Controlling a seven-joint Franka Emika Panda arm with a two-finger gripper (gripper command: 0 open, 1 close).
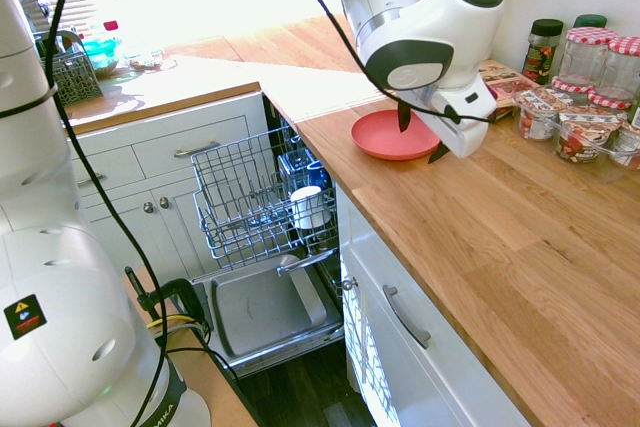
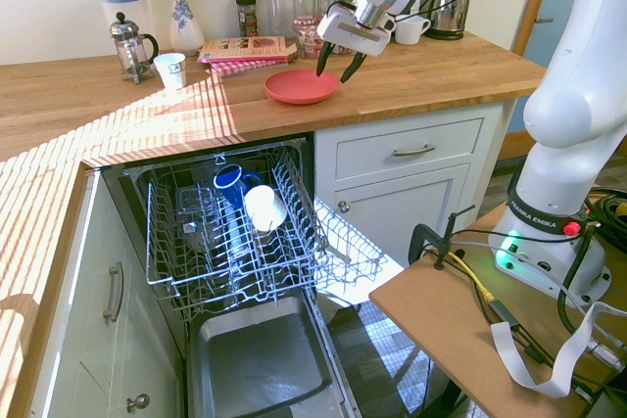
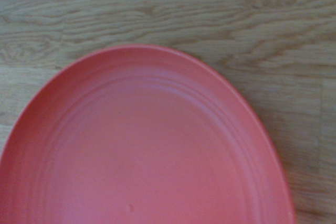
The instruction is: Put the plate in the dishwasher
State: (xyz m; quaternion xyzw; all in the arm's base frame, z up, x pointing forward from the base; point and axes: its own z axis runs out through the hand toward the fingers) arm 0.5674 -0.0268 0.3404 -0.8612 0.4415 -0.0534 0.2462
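A: We see the gripper (image 2: 336, 63) tilted downward with its two dark fingers spread apart and nothing between them. Just below them the plate (image 2: 301, 86) lies flat on the wooden counter (image 2: 421, 66), untouched.

B: Up close, we make out the plate's (image 3: 142, 145) smooth coral plastic, faint concentric rings and a shallow raised rim, against the counter's wavy oak grain.

A: That close detail is what the wrist view adds. Only the exterior views give us the dishwasher (image 2: 235, 242), well below the gripper, door down, grey wire rack (image 1: 262, 197) pulled out.

B: In the rack we see a white cup (image 2: 265, 208) and a blue mug (image 2: 230, 181). Beyond the gripper, glass jars (image 1: 590, 87) with checked lids stand in a cluster.
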